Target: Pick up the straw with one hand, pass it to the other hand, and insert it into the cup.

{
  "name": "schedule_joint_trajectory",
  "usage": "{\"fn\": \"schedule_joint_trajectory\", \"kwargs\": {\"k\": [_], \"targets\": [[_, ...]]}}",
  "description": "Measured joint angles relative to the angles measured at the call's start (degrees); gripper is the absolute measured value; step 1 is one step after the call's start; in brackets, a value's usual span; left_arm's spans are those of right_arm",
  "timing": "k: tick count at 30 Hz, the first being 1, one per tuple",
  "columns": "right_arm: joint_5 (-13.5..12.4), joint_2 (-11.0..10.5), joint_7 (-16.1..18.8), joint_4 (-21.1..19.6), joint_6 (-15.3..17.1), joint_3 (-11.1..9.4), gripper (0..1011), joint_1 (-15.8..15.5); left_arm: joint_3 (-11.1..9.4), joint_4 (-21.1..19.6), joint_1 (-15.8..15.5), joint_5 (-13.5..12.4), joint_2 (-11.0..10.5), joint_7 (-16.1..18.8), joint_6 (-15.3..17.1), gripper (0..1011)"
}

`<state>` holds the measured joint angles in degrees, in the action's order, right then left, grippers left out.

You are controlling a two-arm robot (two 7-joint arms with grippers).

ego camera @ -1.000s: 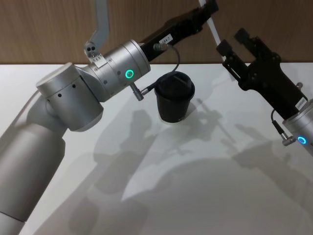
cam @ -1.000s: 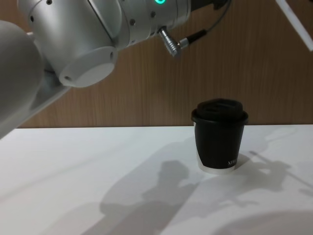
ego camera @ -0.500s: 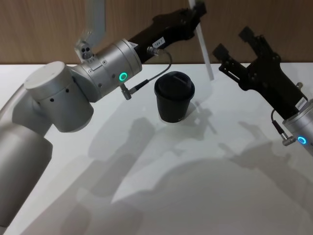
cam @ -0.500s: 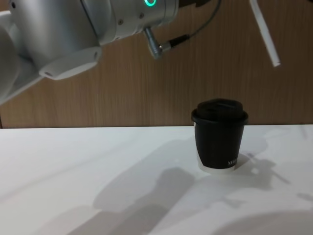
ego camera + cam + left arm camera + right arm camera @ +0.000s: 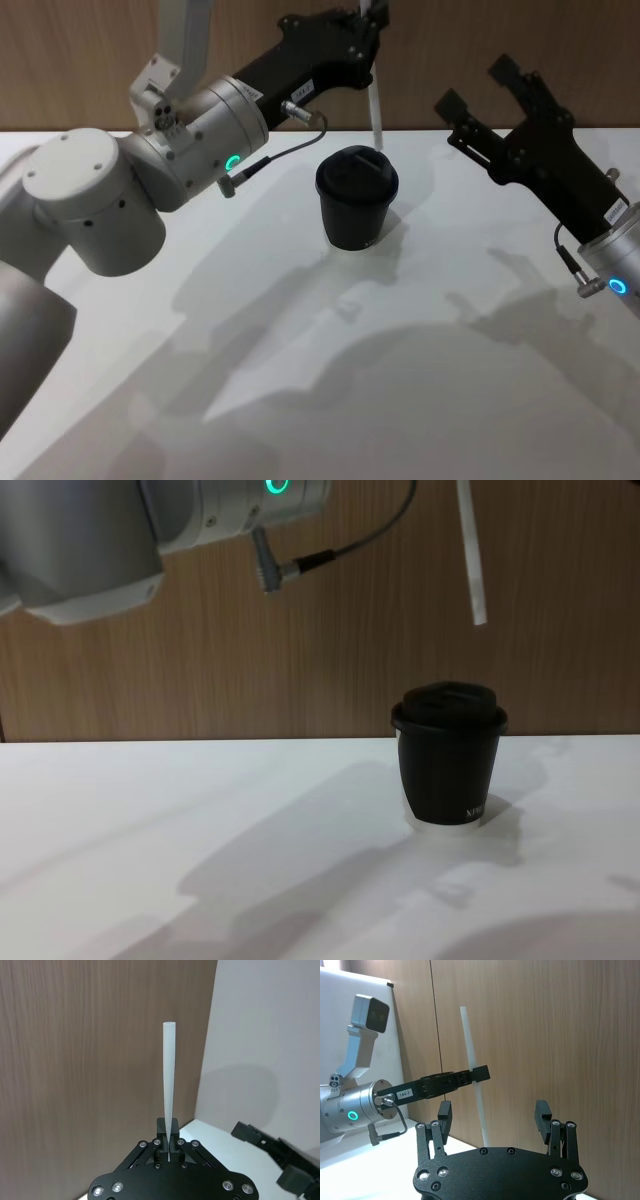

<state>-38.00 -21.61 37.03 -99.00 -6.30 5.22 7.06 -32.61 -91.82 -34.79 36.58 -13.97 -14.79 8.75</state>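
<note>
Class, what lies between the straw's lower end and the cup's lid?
Nothing: the chest view shows a bare gap between the straw and the cup, with only the wood wall behind.

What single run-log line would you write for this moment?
left claw: shut on straw | straw: above cup, not inserted | right claw: open, apart

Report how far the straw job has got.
Done: the straw is off the table, gripped by the left pincer; the right pincer stands open, empty. In hand: its tip hangs above the cup. Left: lowering it through the lid.
</note>
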Motion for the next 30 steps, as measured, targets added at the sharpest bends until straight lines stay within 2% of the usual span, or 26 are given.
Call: {"fn": "schedule_joint_trajectory", "kwargs": {"k": [10, 30], "targets": [[0.0, 0.0, 0.0, 0.0, 0.0, 0.0, 1001, 0.0, -1.1, -2.4, 0.1, -5.0, -2.3, 1.7, -0.1, 16], [0.0, 0.0, 0.0, 0.0, 0.0, 0.0, 1001, 0.0, -2.4, -3.1, 0.1, -9.3, -3.0, 2.4, 1.5, 15]]}}
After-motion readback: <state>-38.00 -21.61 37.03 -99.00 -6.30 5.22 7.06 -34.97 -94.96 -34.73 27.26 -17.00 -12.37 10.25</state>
